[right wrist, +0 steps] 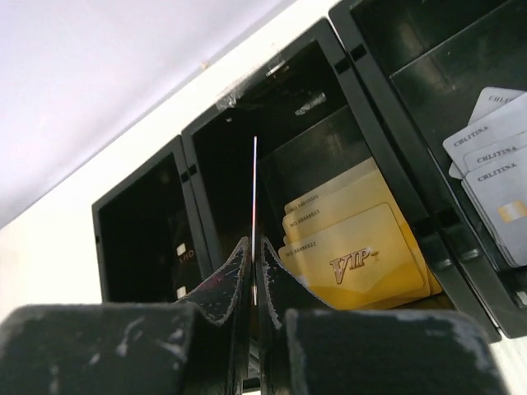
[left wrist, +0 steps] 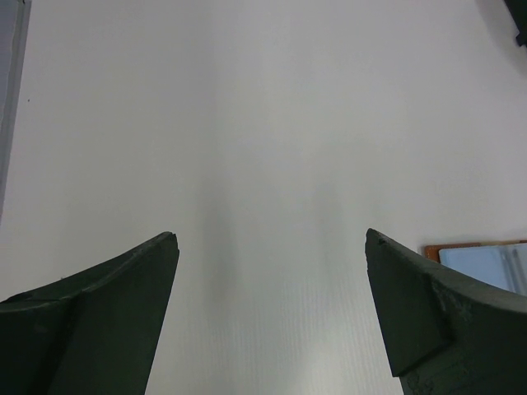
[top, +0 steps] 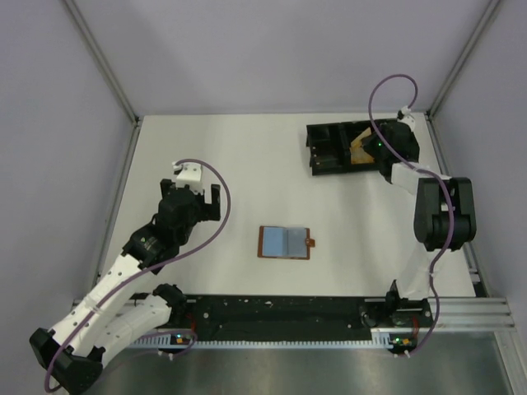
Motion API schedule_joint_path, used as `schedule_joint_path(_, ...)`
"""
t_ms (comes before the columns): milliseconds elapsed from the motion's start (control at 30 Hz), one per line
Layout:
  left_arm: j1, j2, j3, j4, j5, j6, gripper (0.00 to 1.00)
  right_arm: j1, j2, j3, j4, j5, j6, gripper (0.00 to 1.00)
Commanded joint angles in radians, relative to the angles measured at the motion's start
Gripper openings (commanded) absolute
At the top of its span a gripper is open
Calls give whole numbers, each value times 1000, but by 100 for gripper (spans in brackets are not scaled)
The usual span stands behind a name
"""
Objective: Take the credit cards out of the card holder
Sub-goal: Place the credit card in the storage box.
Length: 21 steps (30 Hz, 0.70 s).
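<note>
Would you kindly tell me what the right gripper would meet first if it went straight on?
Probably the middle compartment of the black tray: the right gripper, shut on a thin card, aims into it just left of the gold VIP cards. Depth is unclear.

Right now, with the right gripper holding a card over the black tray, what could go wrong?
1. The right gripper pinches the card only by one edge, so it may twist or slip and miss the middle compartment of the tray, where the gold cards lie.
2. The card holder lies open and unheld; the left gripper is open beside it, so pulling the next card could drag it.
</note>
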Motion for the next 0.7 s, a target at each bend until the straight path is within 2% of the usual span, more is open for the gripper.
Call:
schedule_joint_path(0,7,-10,-4,4,-8,14,99,-5,41,46,-1,-43,15,0)
schedule_joint_path(100,7,-8,-6,3,-6,17,99,-7,64,38,-12,-40,12,0)
schedule_joint_path(167,7,-10,-4,1,-3,15,99,-5,73,41,-32,-40,4,7)
schedule_joint_path(333,7,-16,-7,1,10,11,99,-5,29,18,-67,14,-40,32)
schedule_joint_path(400,7,-16,-9,1,26,6,99,-5,-20,18,-96,47,-74,45)
schedule_joint_path(567,7,-19,-7,15,105,-27,99,-5,-169,11,-237,126,-151,63)
schedule_joint_path(667,6,-8,-15,58,210,-47,99,-2,-284,-26,-290,137,-165,70)
